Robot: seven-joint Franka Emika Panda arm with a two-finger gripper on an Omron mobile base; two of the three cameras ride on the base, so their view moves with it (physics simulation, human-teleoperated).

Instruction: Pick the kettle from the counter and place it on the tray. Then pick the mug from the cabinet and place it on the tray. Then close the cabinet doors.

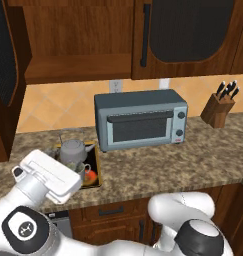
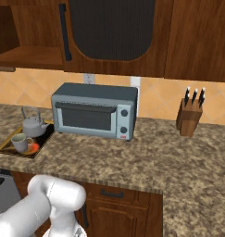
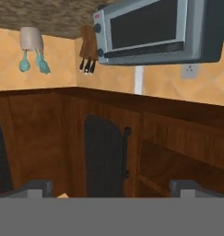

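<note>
The grey kettle (image 1: 72, 150) (image 2: 33, 124) stands on the dark tray (image 1: 97, 166) (image 2: 44, 136) at the left end of the speckled counter (image 1: 158, 165) (image 2: 146, 157). The grey mug (image 1: 85, 170) (image 2: 21, 142) sits on the same tray, just in front of the kettle. Above, the cabinet (image 1: 78, 67) (image 2: 21, 51) shows a bare shelf. Its left door (image 1: 5, 75) is swung out, and the right door (image 1: 188, 35) (image 2: 111, 28) looks closed. My gripper (image 3: 112, 188) is open and holds nothing. It faces the cabinet's mesh door (image 3: 104, 156), seen upside down in the hand view. My white hand (image 1: 48, 175) hovers left of the tray.
A grey toaster oven (image 1: 140, 120) (image 2: 93, 111) stands on the counter right of the tray, under the closed door. A wooden knife block (image 1: 218, 107) (image 2: 190, 115) sits further right by the wall. Wooden drawers run below the counter edge.
</note>
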